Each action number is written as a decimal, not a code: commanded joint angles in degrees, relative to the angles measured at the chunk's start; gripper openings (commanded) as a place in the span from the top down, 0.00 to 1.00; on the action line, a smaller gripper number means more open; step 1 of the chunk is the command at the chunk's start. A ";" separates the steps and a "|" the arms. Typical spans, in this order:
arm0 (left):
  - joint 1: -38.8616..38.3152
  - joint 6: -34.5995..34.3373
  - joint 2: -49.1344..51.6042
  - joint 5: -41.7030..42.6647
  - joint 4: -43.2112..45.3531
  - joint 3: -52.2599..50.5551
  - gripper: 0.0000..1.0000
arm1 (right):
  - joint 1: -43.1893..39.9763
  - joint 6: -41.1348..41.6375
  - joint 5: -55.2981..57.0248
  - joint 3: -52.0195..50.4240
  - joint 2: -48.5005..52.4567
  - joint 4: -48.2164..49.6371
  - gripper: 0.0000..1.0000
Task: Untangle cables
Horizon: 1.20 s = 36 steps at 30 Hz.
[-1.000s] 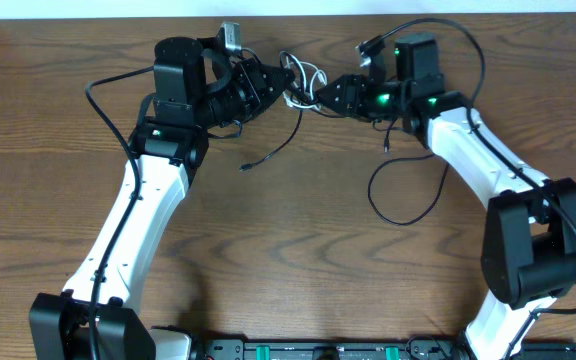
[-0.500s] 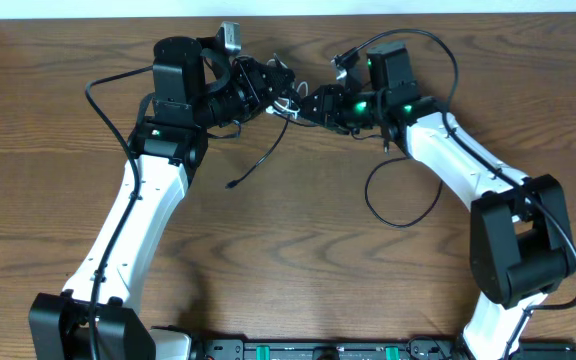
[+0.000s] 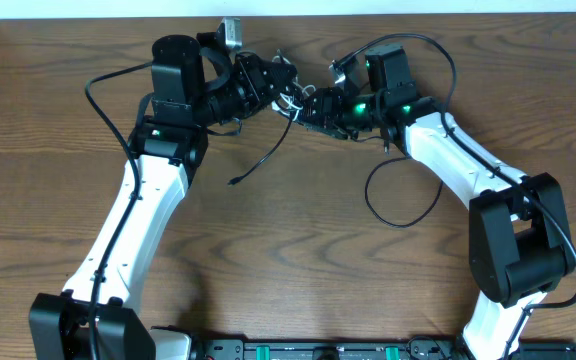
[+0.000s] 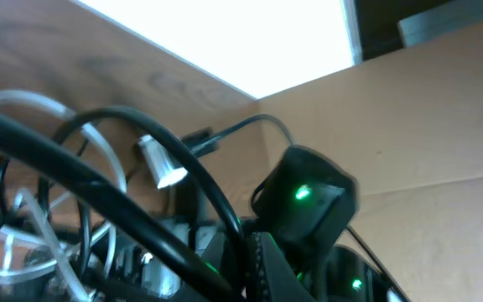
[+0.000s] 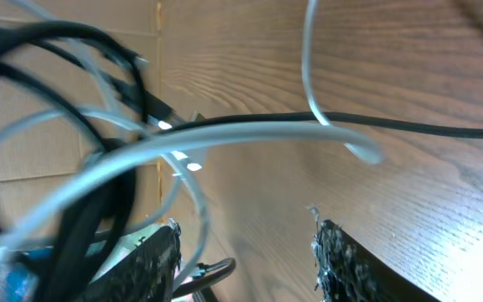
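Note:
The cables, a tangle of thin black and white cords, hang well above the table between my two grippers at the back. My left gripper is shut on the tangle from the left. Black loops, white loops and a white plug crowd the left wrist view in front of that gripper. My right gripper meets the tangle from the right and is open. A white cord runs between the right gripper's fingers, and a black cord crosses beyond.
A black tail drops from the tangle to a plug end on the wooden table. Another thin black cord lies looped under the right forearm. The right wrist housing with its green light sits close to the left gripper.
The right gripper has moved left, closer to the left gripper, so the tangle is squeezed tighter. The black tail's end has swung down and to the left.

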 commanded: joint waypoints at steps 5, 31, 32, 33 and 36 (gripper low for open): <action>0.13 -3.39 -0.04 3.02 4.33 0.33 0.92 | 0.28 -1.42 1.16 0.28 0.52 -2.43 0.52; 1.16 -13.51 -0.07 2.27 14.64 0.33 0.93 | -7.28 -22.23 20.11 0.28 0.52 -29.03 0.57; 1.49 -13.86 -0.07 2.12 14.62 0.33 0.93 | -7.93 -23.23 20.11 0.28 0.50 -29.49 0.57; 1.79 -14.40 -0.07 2.12 14.64 0.33 0.93 | -8.61 -23.69 20.02 0.28 0.52 -29.90 0.57; 2.58 -15.47 -0.07 1.66 14.64 0.33 0.93 | -10.10 -26.10 20.11 0.33 0.50 -30.29 0.56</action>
